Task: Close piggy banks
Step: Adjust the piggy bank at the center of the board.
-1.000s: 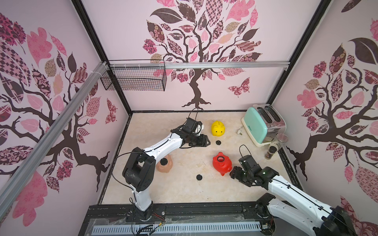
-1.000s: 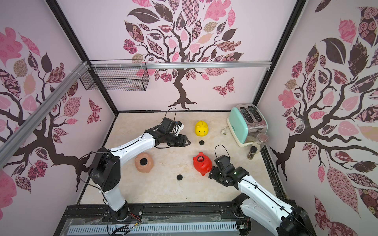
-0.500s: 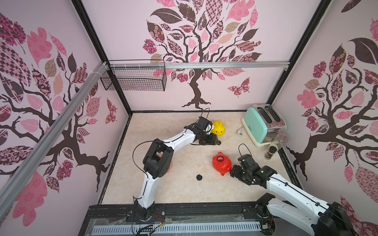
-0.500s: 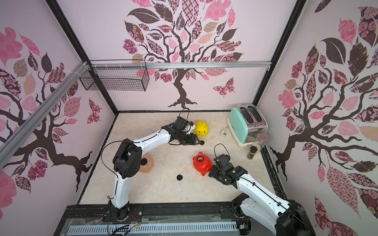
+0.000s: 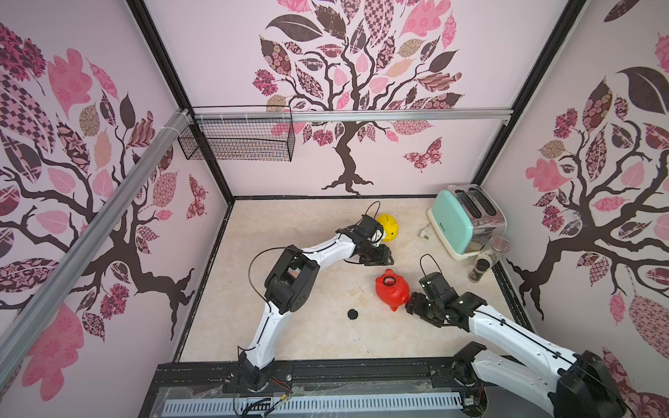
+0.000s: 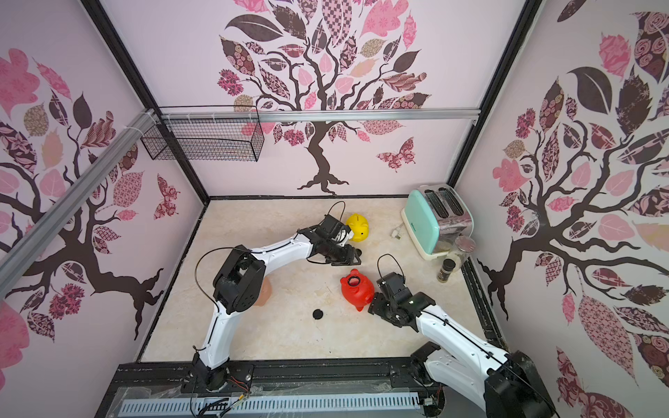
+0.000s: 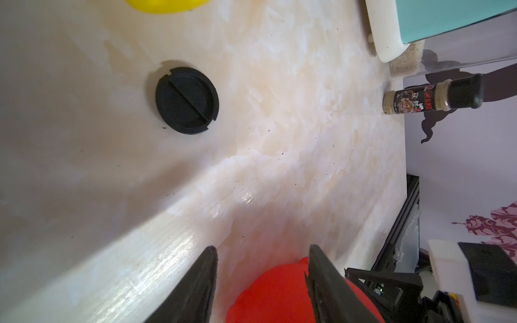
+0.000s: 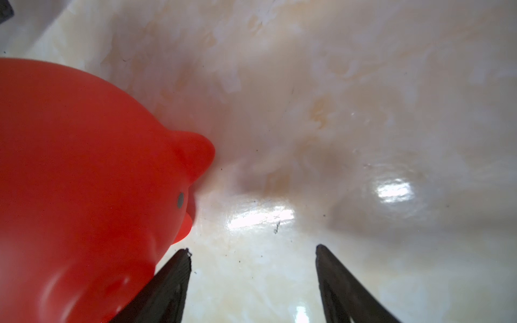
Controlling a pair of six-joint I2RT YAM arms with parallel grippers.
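The counter (image 5: 297,231) carries everything. The red pig (image 5: 392,291) lies tipped between the two pairs of fingers. Its round belly hole faces up and is unplugged, which suits pressing a plug in from above. The right fingers (image 5: 412,305) stand wide apart and empty. One sits just beside the pig's head, probably to steady it; I cannot tell whether it touches. The yellow pig (image 5: 389,227) sits just beside the left fingers (image 5: 383,257), which hover partly open over bare counter, gripping nothing. The peach pig (image 6: 266,294) lies well to the left of them, mostly hidden by the left arm. One black plug (image 7: 187,100) lies flat just ahead of the left fingers, likely their next pick. A second plug (image 5: 353,313) lies well apart from both pairs.
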